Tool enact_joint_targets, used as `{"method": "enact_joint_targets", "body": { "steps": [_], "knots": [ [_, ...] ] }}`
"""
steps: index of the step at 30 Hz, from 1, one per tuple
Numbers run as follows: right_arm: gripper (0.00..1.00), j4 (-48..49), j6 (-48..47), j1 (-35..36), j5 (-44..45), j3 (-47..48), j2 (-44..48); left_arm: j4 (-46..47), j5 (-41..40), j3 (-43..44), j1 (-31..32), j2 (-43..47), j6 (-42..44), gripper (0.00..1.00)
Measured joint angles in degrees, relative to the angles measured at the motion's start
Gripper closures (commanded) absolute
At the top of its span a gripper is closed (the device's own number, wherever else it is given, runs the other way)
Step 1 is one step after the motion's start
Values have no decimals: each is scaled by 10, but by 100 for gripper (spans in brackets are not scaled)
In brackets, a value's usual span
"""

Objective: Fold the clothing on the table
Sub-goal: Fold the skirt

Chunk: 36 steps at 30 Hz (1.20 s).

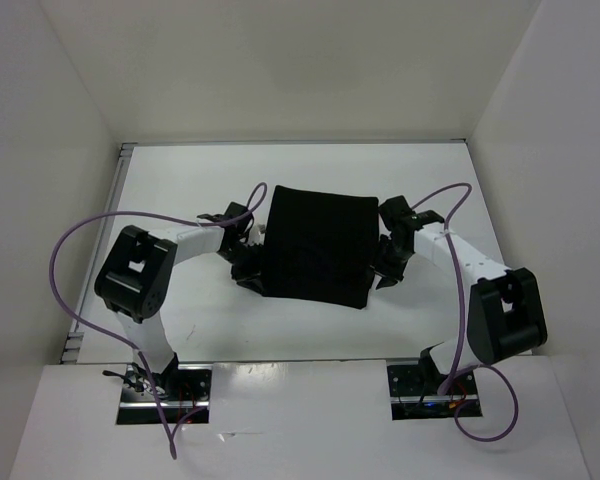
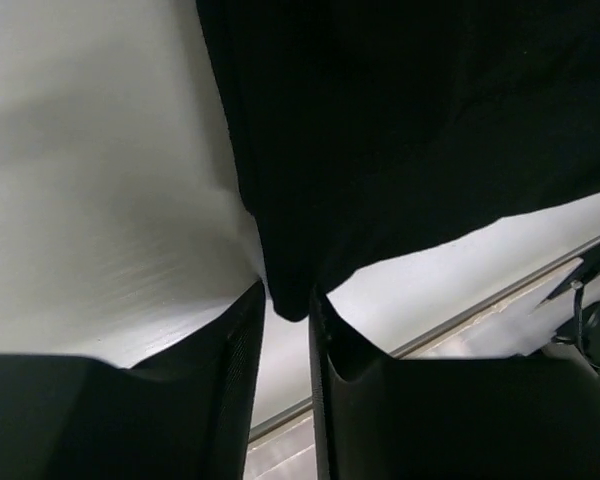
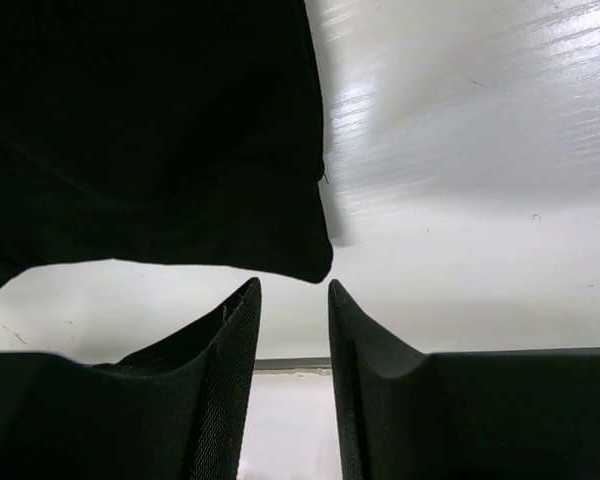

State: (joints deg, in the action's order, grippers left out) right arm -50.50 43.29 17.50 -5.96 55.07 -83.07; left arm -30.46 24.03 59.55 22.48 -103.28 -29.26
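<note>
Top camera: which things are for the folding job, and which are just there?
For the job:
soft black fabric clothing
flat white table
black left end effector
black right end effector

Just there:
thin purple cables
plain white walls

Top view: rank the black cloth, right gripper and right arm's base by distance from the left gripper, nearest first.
From the left gripper:
1. Black cloth: directly beside it, its left edge at the gripper.
2. Right gripper: across the cloth, at its right edge.
3. Right arm's base: bottom right of the view.
</note>
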Motion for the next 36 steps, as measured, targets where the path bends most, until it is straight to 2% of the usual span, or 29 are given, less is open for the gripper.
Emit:
{"method": "enact_joint_targets", "body": {
  "steps": [4,5,6,7,13,26,30,31,33,36],
  "knots": [
    [61,0,10,0,0,-5,8,13,13,0,3,-8,-9,76],
    [61,0,12,0,-1,-7,12,16,16,1,3,-10,-10,81],
    [61,0,14,0,-1,-11,14,18,19,1,3,-13,-11,95],
    [61,0,17,0,-1,-14,16,22,22,1,3,-16,-12,100],
    [60,5,22,2,-7,-32,8,29,34,2,4,-21,-12,100],
    [60,50,36,15,-5,-50,-80,27,31,2,5,-19,-12,100],
    [70,66,41,31,-22,-54,-103,26,30,2,5,-19,-11,100],
    [84,67,42,35,-25,-54,-105,26,30,2,5,-19,-11,100],
    [98,73,44,40,-40,-56,-110,26,29,2,5,-19,-11,100],
    [100,76,49,41,-54,-56,-113,26,29,2,5,-19,-11,100]
  ]
}}
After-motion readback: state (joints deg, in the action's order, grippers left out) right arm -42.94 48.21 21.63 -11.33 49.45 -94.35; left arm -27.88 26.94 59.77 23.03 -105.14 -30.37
